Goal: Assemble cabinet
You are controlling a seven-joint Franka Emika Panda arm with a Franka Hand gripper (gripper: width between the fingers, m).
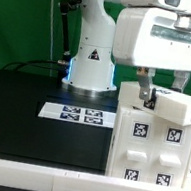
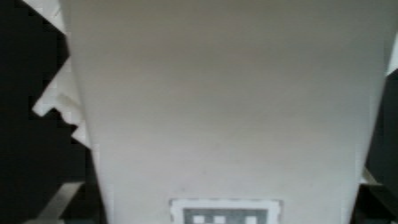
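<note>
Mostly smooth white cabinet (boxy, tagged)

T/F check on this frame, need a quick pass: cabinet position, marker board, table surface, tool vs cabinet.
1. The cabinet stands at the exterior view's right. True.
2. The marker board lies on top of the cabinet. False: it lies flat on the black table, apart from the cabinet.
3. The tool is down at the cabinet's top. True.
4. The table surface is white. False: it is black, with a white rail along its front edge.
5. In the wrist view a white panel with a tag fills most of the picture. True.
</note>
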